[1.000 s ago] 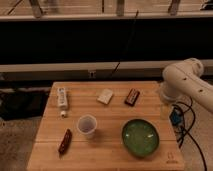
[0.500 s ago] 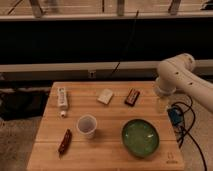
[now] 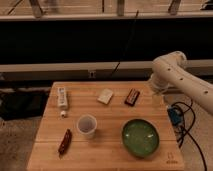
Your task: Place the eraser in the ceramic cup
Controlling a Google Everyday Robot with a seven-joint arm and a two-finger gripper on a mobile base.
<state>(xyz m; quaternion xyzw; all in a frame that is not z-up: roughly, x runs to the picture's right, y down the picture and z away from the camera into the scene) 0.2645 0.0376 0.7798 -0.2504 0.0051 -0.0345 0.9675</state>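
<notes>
eraser [image 3: 132, 96] lying on bench [image 3: 107, 150] | ceramic cup [image 3: 86, 126] down-left of eraser | arm [image 3: 170, 70] right of eraser | gripper empty, can't tell if open or closed

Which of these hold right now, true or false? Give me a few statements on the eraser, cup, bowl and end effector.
1. The eraser is inside the cup. False: it lies on the table near the far edge, apart from the cup.
2. The cup stands upright, left of the bowl in the view. True.
3. The end effector is gripping the eraser. False: the end effector is empty, above the table's right side, though I can't tell if it is open or closed.
4. A cream block lies left of the eraser. True.
</notes>
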